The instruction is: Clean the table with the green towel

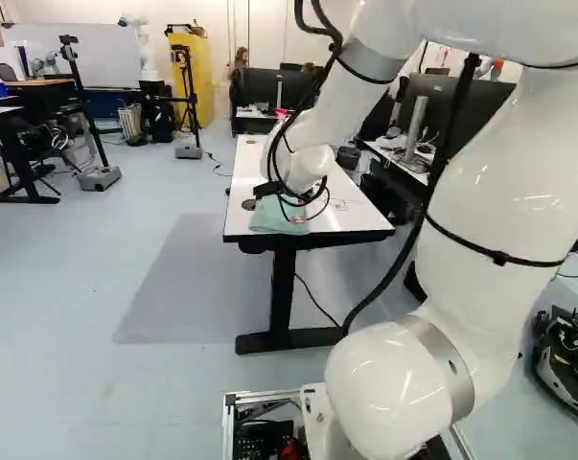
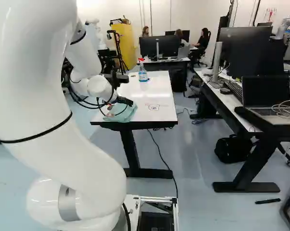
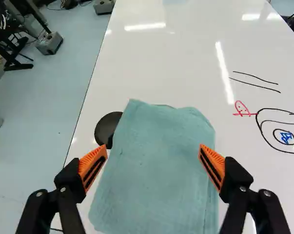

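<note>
No text can be read. In the right base view, the label [image 2: 143, 76] on the spray bottle [image 2: 142, 68], towards the worktop's [image 2: 161, 89] twelve o'clock, is too small; drawn marks [image 2: 154, 107] near five o'clock form no legible letters.

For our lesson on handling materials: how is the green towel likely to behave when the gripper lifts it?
The green towel will probably sag, since its draped edge looks soft. Its matte cloth seems unlikely to slip. Lying thin and flat, it is probably light.
</note>
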Motion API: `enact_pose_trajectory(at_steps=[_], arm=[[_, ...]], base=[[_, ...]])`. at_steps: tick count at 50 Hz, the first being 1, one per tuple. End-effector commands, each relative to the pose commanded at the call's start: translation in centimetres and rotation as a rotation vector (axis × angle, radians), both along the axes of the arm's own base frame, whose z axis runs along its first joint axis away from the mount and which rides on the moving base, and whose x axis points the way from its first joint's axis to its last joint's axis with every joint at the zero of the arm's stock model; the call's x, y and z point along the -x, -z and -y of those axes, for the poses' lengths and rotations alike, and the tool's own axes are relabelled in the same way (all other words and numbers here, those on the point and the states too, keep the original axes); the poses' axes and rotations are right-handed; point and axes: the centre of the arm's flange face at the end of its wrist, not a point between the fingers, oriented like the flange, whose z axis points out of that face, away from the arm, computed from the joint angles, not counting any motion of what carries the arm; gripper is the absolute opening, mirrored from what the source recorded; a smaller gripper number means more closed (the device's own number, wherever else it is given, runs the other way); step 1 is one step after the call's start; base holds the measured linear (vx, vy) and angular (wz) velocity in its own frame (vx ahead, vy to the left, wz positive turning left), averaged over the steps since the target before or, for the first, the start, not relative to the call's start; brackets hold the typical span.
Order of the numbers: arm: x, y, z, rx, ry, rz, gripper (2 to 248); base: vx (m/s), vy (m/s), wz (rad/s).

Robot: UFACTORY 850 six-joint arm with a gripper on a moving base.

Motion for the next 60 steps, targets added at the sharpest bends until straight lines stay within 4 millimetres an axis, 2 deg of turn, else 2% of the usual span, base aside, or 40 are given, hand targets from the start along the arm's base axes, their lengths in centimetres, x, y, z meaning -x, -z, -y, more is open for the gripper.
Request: enact_pose_trajectory(at_steps=[9,31,53,60], arm=[[-1.6,0.0,-0.5,-0.001,-0.004,0.004,247],[-1.6,0.1,-0.6,-0.001,-0.005,0.003,247],[-2.3,2.4,-0.7,0.009,-0.005,-0.042,247],[-2.3,2.4,-0.7,0.009,-0.005,-0.042,247]], base=[[0.0,0.0,0.0],[0.0,0.0,0.0],[0.0,0.0,0.0],[0.0,0.0,0.0]])
